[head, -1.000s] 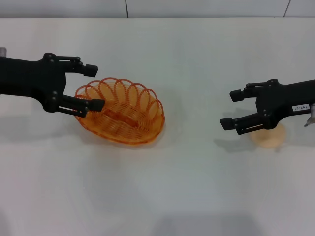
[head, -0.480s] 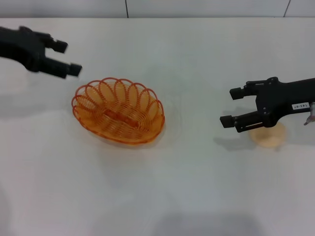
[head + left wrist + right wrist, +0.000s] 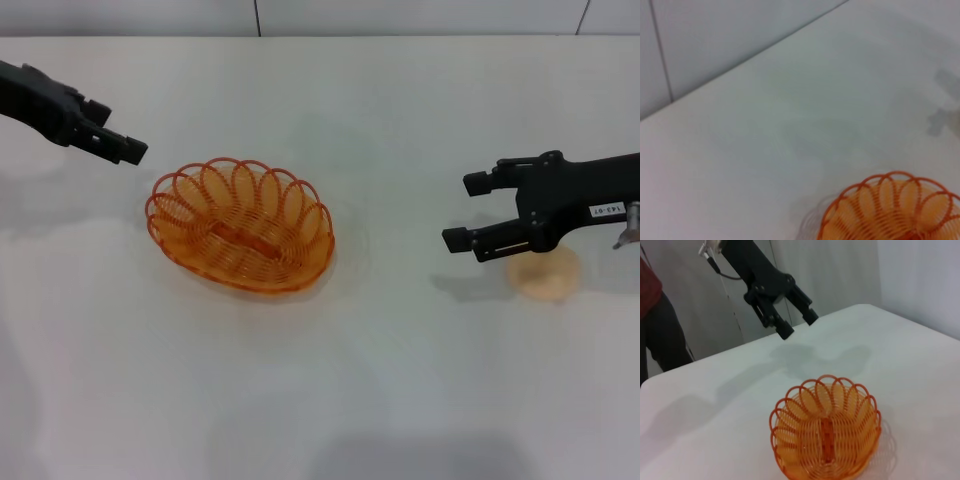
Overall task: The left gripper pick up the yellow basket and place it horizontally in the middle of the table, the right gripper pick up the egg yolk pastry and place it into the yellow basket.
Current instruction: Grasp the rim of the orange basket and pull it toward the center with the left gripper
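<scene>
The yellow basket stands upright on the white table, left of the middle. It also shows in the left wrist view and the right wrist view. My left gripper is open and empty, raised above the table up and to the left of the basket, clear of its rim; the right wrist view shows it too. My right gripper is open and empty, hovering at the right. The egg yolk pastry lies on the table just under and behind its fingers, partly covered by the arm.
The table's far edge meets a grey wall. A person in dark clothes stands beyond the table in the right wrist view. Bare table surface lies between the basket and the pastry.
My left gripper has let go of the basket's left rim and drawn back up and to the left. The basket stays put. The right gripper has barely shifted.
</scene>
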You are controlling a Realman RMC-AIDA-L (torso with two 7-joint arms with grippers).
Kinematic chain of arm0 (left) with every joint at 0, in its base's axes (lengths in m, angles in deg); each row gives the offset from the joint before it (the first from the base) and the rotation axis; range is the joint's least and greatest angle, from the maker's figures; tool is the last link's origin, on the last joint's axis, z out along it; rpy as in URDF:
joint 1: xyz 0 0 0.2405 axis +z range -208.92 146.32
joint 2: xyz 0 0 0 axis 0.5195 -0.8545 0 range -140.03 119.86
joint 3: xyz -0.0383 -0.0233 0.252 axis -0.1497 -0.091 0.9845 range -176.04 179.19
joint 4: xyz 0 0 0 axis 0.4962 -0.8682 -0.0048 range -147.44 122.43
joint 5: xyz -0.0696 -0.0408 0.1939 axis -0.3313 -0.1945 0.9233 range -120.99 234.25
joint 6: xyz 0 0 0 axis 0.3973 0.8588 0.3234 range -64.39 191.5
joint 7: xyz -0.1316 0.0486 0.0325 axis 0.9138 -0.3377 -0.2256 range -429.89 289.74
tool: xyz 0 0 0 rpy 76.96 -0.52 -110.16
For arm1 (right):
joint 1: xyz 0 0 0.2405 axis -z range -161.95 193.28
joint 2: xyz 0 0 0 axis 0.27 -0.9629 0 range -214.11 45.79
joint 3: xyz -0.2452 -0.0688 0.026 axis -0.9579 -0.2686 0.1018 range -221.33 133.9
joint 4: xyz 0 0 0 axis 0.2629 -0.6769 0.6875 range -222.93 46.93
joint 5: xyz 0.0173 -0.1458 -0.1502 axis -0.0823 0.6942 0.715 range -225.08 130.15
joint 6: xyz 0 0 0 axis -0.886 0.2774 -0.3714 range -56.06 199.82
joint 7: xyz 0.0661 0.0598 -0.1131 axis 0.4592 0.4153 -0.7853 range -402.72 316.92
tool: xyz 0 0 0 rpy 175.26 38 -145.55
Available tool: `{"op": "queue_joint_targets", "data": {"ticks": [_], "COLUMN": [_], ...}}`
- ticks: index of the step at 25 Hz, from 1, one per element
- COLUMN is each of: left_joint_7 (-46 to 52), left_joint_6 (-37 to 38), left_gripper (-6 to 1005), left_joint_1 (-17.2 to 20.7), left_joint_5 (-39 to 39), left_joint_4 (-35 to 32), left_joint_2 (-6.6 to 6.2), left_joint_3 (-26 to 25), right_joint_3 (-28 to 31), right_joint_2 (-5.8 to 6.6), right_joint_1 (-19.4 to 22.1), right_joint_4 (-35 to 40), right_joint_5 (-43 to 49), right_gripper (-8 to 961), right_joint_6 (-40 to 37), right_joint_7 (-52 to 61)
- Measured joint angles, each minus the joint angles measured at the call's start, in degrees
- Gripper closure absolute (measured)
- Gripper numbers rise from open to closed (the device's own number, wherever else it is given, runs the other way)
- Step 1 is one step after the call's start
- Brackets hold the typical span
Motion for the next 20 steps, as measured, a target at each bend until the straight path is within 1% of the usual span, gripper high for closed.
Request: {"op": "queue_joint_targets", "data": {"ticks": [4, 8, 9, 13, 17, 20], "left_joint_7": [5.48, 8.14, 10.33, 14.25, 17.28, 18.52], "left_joint_6": [-0.63, -1.56, -2.26, -3.03, -3.64, -4.43], "left_gripper": [137, 137, 137, 137, 136, 136], "left_joint_1": [-1.56, -2.04, -2.33, -2.75, -3.21, -3.86], "left_joint_5": [5.3, 7.0, 8.21, 10.23, 12.1, 13.53], "left_joint_4": [0.1, 0.32, 0.51, 0.57, 0.71, 2.08], "left_joint_2": [0.42, 0.7, 0.92, 1.19, 1.84, 2.18], "left_joint_3": [0.14, 0.18, 0.35, 1.26, 2.12, 2.44], "right_joint_3": [0.0, 0.0, 0.0, 0.0, 0.0, -0.05], "right_joint_2": [-0.01, -0.01, -0.01, -0.01, -0.01, -0.01], "right_joint_1": [-0.03, -0.05, -0.05, -0.13, -0.08, -0.09], "right_joint_4": [0.02, 0.06, 0.08, 0.17, 0.32, 0.31], "right_joint_5": [-0.23, -0.27, -0.28, -0.86, -1.06, -1.07], "right_gripper": [81, 81, 81, 82, 82, 82], "right_joint_6": [0.0, -0.01, -0.01, -0.03, -0.11, -0.15], "right_joint_7": [0.02, 0.04, 0.05, 0.07, 0.07, 0.07]}}
